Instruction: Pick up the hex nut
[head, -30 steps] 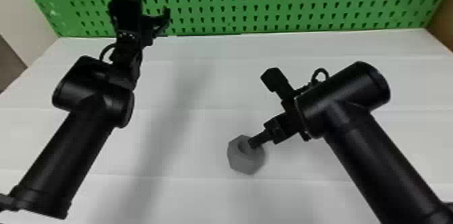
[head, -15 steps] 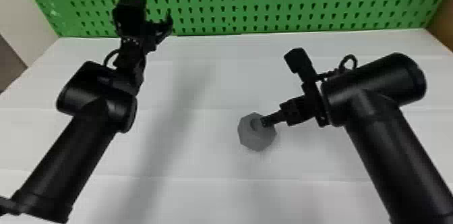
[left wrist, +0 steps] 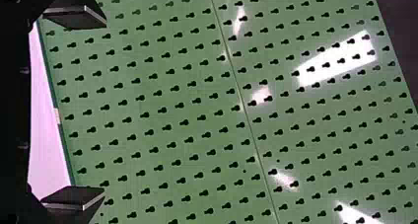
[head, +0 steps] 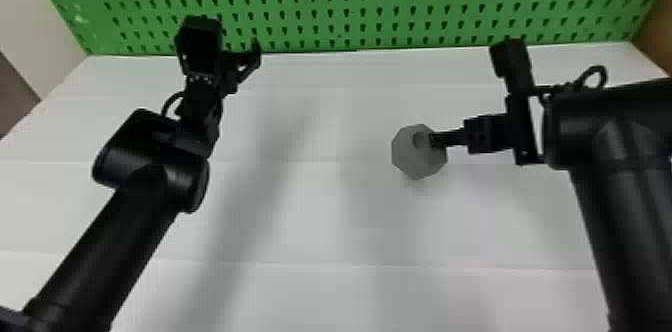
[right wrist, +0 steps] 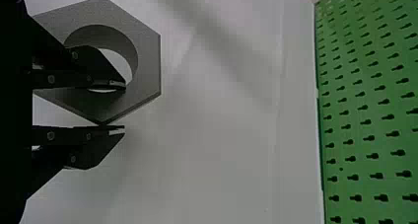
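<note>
The grey hex nut (head: 412,160) is right of the middle in the head view, above the white table. My right gripper (head: 436,140) is shut on one side of its ring, coming from the right. In the right wrist view, one finger of the right gripper (right wrist: 124,108) sits inside the hole of the hex nut (right wrist: 148,61) and the other lies against its outer side. My left gripper (head: 246,60) is parked at the upper left, near the pegboard. The left wrist view has the left gripper (left wrist: 104,108) open, its fingers wide apart with nothing between them.
A green pegboard (head: 345,11) stands along the back edge of the white table (head: 320,206). The left arm (head: 107,236) reaches over the table's left part. A pale wall (head: 47,21) rises at the far left.
The right gripper has moved up and to the right in the head view, toward the back, carrying the hex nut with it. The left arm has shifted slightly to the right.
</note>
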Robot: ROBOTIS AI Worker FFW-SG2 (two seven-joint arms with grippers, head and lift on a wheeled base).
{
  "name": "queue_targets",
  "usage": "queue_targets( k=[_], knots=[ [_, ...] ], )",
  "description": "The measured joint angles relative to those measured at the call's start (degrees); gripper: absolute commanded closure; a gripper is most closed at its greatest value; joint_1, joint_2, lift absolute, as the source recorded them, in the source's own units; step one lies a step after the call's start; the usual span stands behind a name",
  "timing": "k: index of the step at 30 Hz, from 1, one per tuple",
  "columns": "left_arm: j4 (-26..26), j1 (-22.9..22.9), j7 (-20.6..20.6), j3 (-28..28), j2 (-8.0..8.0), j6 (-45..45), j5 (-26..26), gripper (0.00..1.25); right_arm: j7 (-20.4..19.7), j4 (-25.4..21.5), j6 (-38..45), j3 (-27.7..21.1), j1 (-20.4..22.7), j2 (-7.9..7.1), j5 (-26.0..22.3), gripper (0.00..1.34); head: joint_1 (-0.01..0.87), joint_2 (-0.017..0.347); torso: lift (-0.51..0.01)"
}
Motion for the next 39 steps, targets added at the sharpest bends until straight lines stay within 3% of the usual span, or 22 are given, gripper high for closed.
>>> queue_targets(
  k=[12,22,39],
  knots=[
    [0.00,2.33,-0.04,1.16,-1.62,0.00,-0.03,0.09,-15.06,-4.36,-6.43,-7.86,1.98,0.00,-10.03,1.01,0.785,0.149,-0.091],
    [0.00,3.92,-0.06,1.69,-2.68,0.00,0.00,0.09,-26.27,-6.66,-20.24,-12.08,8.03,0.00,-21.27,1.01,0.785,0.149,-0.091],
    [-0.09,6.06,-0.07,2.54,-4.27,-0.32,0.00,0.09,-34.32,-9.83,-39.18,-15.73,18.03,0.00,-24.31,1.05,0.785,0.149,-0.091]
  ],
)
